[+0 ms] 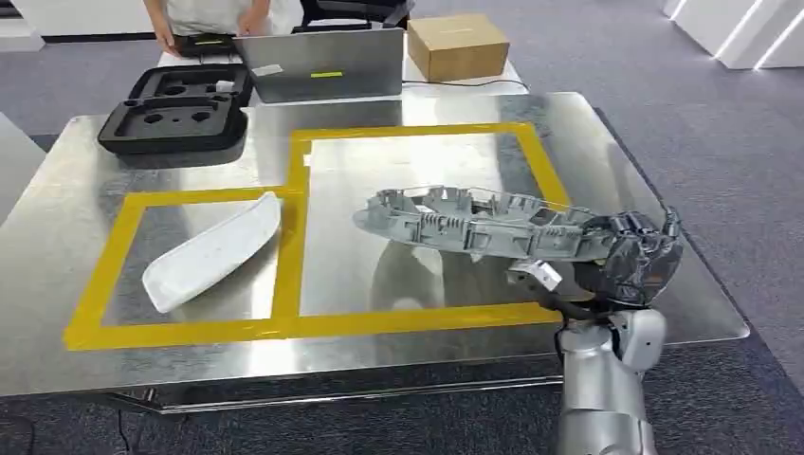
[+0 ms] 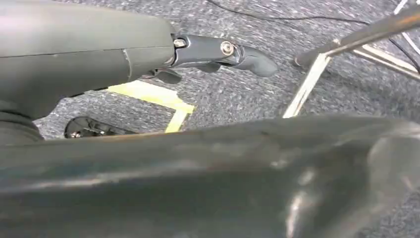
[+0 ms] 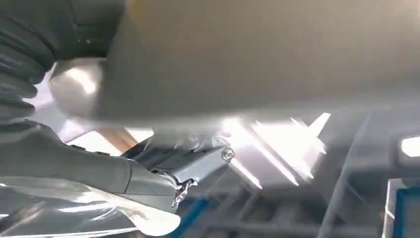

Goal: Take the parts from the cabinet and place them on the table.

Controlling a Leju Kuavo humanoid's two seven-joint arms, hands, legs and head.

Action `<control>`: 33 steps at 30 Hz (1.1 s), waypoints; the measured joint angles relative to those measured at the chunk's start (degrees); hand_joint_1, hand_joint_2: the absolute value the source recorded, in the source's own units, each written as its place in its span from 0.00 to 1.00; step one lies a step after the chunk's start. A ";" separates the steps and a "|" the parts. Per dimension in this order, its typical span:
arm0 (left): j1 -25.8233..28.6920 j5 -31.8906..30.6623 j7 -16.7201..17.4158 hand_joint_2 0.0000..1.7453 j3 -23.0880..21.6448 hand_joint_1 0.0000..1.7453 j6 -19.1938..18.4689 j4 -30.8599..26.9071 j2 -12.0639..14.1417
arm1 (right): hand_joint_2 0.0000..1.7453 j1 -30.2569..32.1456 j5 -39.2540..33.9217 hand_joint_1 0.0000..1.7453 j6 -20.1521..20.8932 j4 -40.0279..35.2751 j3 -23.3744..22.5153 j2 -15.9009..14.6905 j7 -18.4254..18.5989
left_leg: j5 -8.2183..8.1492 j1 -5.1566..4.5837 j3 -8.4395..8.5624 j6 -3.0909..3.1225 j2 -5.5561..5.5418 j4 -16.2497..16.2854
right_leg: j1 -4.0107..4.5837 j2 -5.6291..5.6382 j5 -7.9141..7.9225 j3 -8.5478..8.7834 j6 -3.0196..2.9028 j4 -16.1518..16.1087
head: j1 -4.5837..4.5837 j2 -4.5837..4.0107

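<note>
A round grey plastic wheel cover, seen edge-on, hangs just above the steel table [image 1: 85, 237], over the right yellow-taped square [image 1: 417, 133]. My right hand [image 1: 630, 256] grips its right side near the table's right edge. The right wrist view is close up on the part's smooth grey underside [image 3: 257, 54] and my thumb [image 3: 79, 163]. A white curved part [image 1: 213, 251] lies flat inside the left taped square. My left hand [image 2: 218, 52] hangs beside my body over the grey carpet, fingers nearly straight with nothing in them.
A black foam tray [image 1: 175, 114] sits at the table's far left. Behind it stand a laptop [image 1: 322, 62] and a cardboard box [image 1: 457, 45]. A person [image 1: 204, 17] stands at the far side. A table leg [image 2: 307, 84] is near my left hand.
</note>
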 joint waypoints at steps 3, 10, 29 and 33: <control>0.45 0.50 -0.39 0.00 0.42 0.00 -0.24 0.00 0.09 | 1.00 2.33 -0.72 1.00 0.45 6.09 2.09 -1.11 4.94 | 0.01 0.00 0.00 0.00 -0.03 0.00 | 0.00 -0.09 0.00 0.03 0.00 0.00 | 0.00 0.00; 0.12 0.06 0.28 0.00 0.48 0.00 -0.39 0.00 0.31 | 1.00 3.07 -5.74 1.00 5.51 20.31 16.65 -7.21 13.89 | -0.01 0.08 0.16 -0.01 0.08 0.00 | 0.06 0.13 0.00 0.08 -0.01 0.00 | 0.02 0.00; -1.09 -0.17 1.40 0.00 0.44 0.00 -0.39 0.00 -0.22 | 1.00 -4.20 -3.76 1.00 9.22 30.00 32.70 -14.80 17.96 | -0.32 0.09 1.12 -0.17 0.72 0.00 | 0.07 0.90 0.09 0.82 -0.02 -0.05 | 0.02 0.00; -1.04 -0.22 1.46 0.00 0.41 0.00 -0.46 -0.02 -0.17 | 1.00 -4.95 -2.05 1.00 9.18 30.31 34.89 -15.33 19.67 | -0.27 0.09 1.15 -0.12 0.71 0.00 | 0.07 0.88 0.09 0.82 -0.01 -0.05 | 0.02 0.00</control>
